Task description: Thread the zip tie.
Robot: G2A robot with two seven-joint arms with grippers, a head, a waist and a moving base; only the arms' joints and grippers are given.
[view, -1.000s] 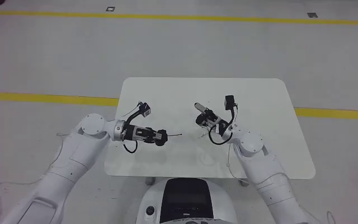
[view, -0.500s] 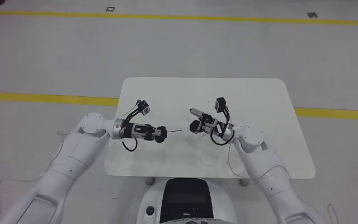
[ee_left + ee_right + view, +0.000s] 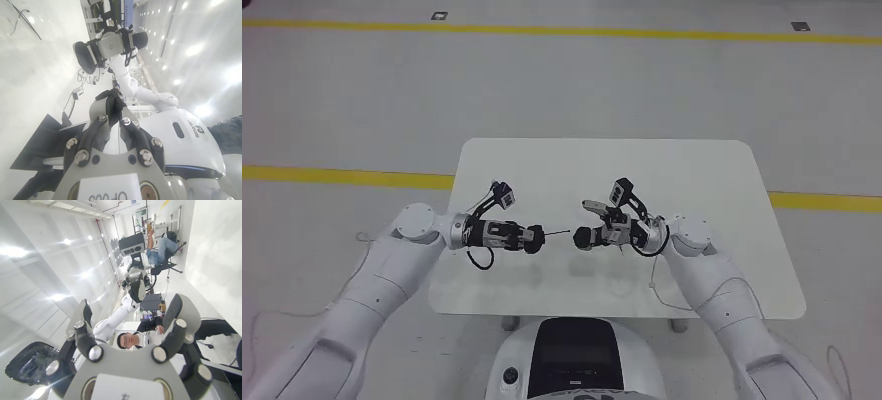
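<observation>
In the top view a thin black zip tie (image 3: 557, 235) sticks out sideways from my left gripper (image 3: 534, 239), which is shut on its end above the white table (image 3: 722, 180). The left wrist view has the left gripper (image 3: 113, 99) pinched on the black strip (image 3: 113, 108). My right gripper (image 3: 588, 222) stands open just past the tie's free tip and faces the left one. Its fingers (image 3: 86, 312) are spread wide with nothing between them around the right gripper (image 3: 130, 311). Each wrist view also has the other gripper farther off, the right gripper (image 3: 111, 47) and the left gripper (image 3: 137, 291).
Both grippers hover over the middle of the table, near its front half. Yellow floor lines (image 3: 342, 175) run behind and beside the table.
My right gripper has swung left and turned to face the left gripper, closing the gap to the tie's tip. The left gripper has shifted slightly to the right with the tie.
</observation>
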